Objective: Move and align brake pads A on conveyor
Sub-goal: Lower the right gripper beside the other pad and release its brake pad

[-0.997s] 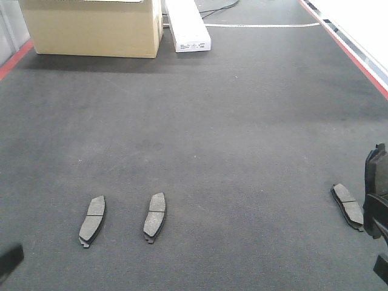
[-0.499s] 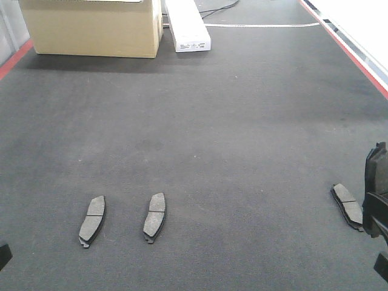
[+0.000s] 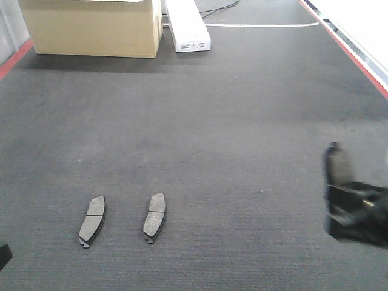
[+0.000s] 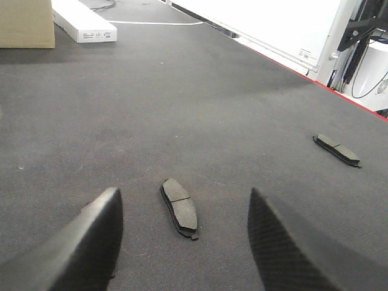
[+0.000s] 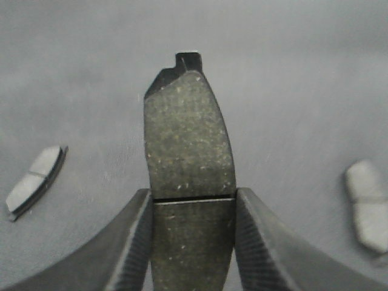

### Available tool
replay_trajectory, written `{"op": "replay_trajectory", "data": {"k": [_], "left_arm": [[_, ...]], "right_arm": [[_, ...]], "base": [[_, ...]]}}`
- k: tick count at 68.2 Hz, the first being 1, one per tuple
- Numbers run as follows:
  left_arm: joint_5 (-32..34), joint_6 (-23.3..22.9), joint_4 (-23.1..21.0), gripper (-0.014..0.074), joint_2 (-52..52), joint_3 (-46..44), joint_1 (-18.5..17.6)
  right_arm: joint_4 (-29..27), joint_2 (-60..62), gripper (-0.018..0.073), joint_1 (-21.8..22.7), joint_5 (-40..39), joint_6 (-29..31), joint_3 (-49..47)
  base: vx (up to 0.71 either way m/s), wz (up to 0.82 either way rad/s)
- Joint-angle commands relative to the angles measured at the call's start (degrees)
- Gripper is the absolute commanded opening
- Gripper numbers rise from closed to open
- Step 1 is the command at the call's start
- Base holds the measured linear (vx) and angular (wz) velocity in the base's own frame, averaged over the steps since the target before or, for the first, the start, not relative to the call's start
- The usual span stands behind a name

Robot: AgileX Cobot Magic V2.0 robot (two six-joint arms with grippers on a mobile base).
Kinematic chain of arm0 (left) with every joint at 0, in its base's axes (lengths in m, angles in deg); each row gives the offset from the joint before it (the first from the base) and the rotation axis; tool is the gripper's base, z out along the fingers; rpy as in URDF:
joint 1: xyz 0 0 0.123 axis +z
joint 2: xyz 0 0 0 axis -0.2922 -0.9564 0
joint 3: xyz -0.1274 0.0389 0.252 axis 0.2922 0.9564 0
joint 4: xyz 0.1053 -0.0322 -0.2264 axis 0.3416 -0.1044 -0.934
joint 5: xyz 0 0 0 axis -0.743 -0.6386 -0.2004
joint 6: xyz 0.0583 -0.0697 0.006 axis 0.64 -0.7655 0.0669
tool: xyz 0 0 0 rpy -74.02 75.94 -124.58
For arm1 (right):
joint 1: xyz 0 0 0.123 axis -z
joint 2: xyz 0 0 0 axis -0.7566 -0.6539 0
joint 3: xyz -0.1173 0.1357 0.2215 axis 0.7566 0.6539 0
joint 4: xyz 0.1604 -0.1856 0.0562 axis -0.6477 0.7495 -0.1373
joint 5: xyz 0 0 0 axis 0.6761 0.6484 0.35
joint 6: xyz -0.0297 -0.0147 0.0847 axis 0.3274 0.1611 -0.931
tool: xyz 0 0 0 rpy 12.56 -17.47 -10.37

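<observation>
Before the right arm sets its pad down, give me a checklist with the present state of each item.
1. Held pad clamped in the right gripper jaws: ok.
2. Left gripper open, holding nothing: ok.
3. First laid pad and second laid pad side by side, similar tilt: ok.
4. Bare belt beside them for another pad: ok.
5. Held pad's height above the belt: still high.

- right gripper (image 5: 193,233) closed on a brake pad (image 5: 189,163), one finger (image 5: 130,242) against each long edge; centre groove level with the fingertips; notched end points away
- two more pads lie on the conveyor (image 5: 291,73): one at left (image 5: 33,180); one at right (image 5: 367,206), blurred
</observation>
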Motion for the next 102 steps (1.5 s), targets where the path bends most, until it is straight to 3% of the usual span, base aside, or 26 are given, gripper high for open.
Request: {"op": "replay_trajectory", "data": {"k": [1, 32, 50, 59, 74, 95, 102], "left_arm": [[4.0, 0.1, -0.3, 0.0447, -0.4, -1.5, -0.3], [4.0, 0.1, -0.3, 0.0447, -0.4, -1.5, -0.3], [4.0, 0.1, -0.3, 0.0447, -0.4, -1.5, -0.3], [4.0, 0.1, -0.3, 0.0447, -0.4, -1.5, -0.3], [4.0, 0.1, -0.3, 0.0447, -0.4, -1.5, -0.3], [4.0, 0.1, -0.3, 0.0447, -0.4, -1.5, -0.3], [4.0, 0.1, -0.3, 0.0447, -0.4, -1.5, -0.3]], "right_arm": [[-3.4, -7.1, 0.002, 0.1, -3.5, 0.0, -5.5], [-5.8, -40.9, 0.0053, 0.1, 4.9, 0.0, -23.3], [-6.3, -51.4, 0.0182, 0.1, 7.1, 0.0, -30.0], [-6.3, -54.9, 0.0289, 0.1, 9.0, 0.0, -32.5], [-4.5, -56.1, 0.0438, 0.1, 13.7, 0.1, -36.3], [1.6, -43.6, 0.0439, 0.1, 19.7, 0.0, -36.8], [2.5, -36.7, 0.0439, 0.1, 18.0, 0.4, -33.5]], "base": [[0.0, 0.0], [0.0, 0.0], [0.0, 0.0], [0.0, 0.0], [0.0, 0.0], [0.0, 0.0], [0.0, 0.0]]}}
